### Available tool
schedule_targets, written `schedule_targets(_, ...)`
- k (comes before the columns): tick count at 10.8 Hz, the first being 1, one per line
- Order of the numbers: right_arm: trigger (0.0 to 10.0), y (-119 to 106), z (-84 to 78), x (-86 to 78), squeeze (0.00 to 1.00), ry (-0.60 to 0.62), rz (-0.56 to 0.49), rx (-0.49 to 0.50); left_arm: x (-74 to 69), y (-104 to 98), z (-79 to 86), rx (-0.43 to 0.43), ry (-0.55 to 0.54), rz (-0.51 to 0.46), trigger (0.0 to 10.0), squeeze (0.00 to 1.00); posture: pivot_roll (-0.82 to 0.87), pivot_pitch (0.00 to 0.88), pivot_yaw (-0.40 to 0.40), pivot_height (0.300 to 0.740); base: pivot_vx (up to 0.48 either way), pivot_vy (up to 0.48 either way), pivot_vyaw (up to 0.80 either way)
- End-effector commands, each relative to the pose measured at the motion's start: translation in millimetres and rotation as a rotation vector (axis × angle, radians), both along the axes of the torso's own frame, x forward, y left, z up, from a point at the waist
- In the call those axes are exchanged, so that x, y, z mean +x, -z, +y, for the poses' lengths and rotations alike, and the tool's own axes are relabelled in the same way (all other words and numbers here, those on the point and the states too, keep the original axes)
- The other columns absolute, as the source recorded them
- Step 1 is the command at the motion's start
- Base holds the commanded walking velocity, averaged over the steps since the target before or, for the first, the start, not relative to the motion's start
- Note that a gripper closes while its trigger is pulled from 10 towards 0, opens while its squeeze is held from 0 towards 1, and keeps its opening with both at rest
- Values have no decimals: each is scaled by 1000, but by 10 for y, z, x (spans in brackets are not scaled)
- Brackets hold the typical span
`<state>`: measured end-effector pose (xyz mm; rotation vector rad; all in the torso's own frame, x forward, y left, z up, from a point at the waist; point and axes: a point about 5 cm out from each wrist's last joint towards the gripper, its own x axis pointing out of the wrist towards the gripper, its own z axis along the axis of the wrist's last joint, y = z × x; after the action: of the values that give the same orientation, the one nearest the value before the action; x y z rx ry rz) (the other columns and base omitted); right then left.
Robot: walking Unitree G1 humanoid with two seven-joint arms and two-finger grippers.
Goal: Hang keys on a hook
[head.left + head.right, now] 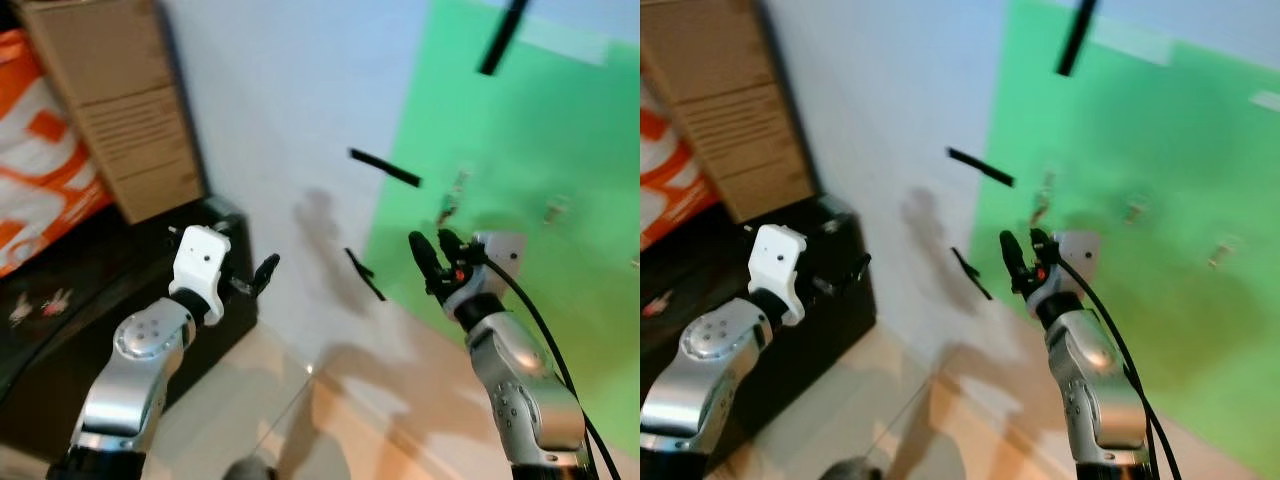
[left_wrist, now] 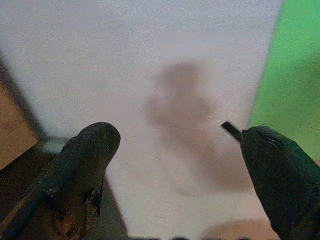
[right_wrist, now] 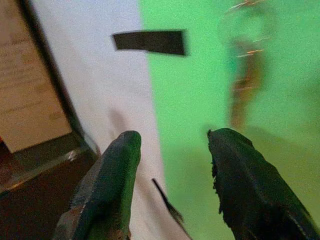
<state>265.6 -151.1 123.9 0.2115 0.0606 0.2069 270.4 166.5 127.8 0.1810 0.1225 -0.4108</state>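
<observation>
The right end effector (image 1: pixel 436 250) is raised toward the green panel (image 1: pixel 540 150) with its fingers spread and nothing between them. The blurred keys (image 3: pixel 245 85) hang on the panel just beyond its fingertips. The left end effector (image 2: pixel 185 165), also open and empty, faces the white wall (image 1: pixel 290 110).

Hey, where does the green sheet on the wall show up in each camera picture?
Left eye view: the green sheet covers the wall on the robot's right.
Right eye view: same side, wider.
Left wrist view: a narrow band beside the white wall.
Right wrist view: most of the wall ahead.
Shared landmark: the sheet's straight edge against the white wall.
</observation>
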Motion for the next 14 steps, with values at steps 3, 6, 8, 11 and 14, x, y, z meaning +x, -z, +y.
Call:
schedule_targets(3,10000,25,-61,22,1000,52,-5,-54,31,-18,19,24,-48,-31,10000,0,6,0,-46,740,0,0,800)
schedule_targets(6,10000,81,-138,25,1000,108,26,-133,67,-11,52,63,-97,-51,10000,0,3,0,-41,740,0,0,323)
schedule_targets(8,10000,99,-148,27,1000,145,51,-114,74,-11,40,50,-99,-48,10000,0,0,0,-40,740,142,0,0)
schedule_targets(11,10000,102,-142,38,1000,159,38,-156,71,6,27,48,-104,-48,10000,0,2,0,-42,740,349,0,0)
schedule_targets(14,10000,97,-131,39,1000,142,33,-174,65,16,21,45,-106,-45,10000,0,2,0,-45,740,372,0,0)
